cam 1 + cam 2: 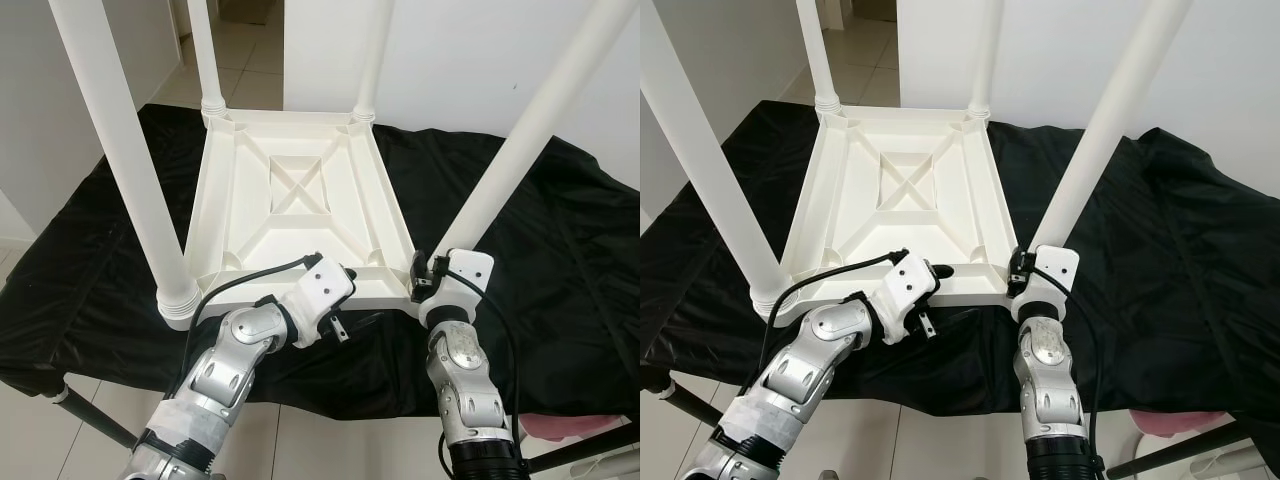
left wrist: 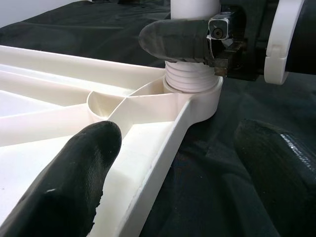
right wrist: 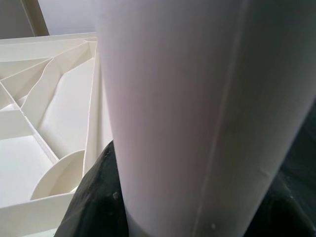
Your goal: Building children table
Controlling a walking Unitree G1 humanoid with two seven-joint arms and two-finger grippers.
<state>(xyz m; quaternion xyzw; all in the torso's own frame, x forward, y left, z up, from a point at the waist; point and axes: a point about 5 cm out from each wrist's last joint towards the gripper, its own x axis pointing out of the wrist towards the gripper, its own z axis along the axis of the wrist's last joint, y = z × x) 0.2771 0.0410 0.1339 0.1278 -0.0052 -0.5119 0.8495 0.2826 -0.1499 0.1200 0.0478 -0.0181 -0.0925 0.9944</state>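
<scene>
With the white tabletop (image 1: 300, 215) lying upside down on the black cloth (image 1: 560, 260), the scene reads as follows.

Tabletop: underside up, ribs showing, so the sockets face upward for the legs.

Legs: 4 white tubes stand in the 4 corners; the near right leg (image 1: 510, 170) leans outward, which suggests it is not yet fully seated.

Right gripper (image 1: 1021, 272): pinching the base of the near right leg just above its threaded collar (image 2: 190, 81), one black finger (image 2: 175, 40) wrapped around the tube; probably there to twist or steady it.

Left gripper (image 2: 168, 182): fingers spread, one finger (image 2: 69, 182) on the tabletop's near rim, the other (image 2: 279, 177) over the cloth; likely bracing the top against turning.

Progress: late, by my judgement; tightening remains.
</scene>
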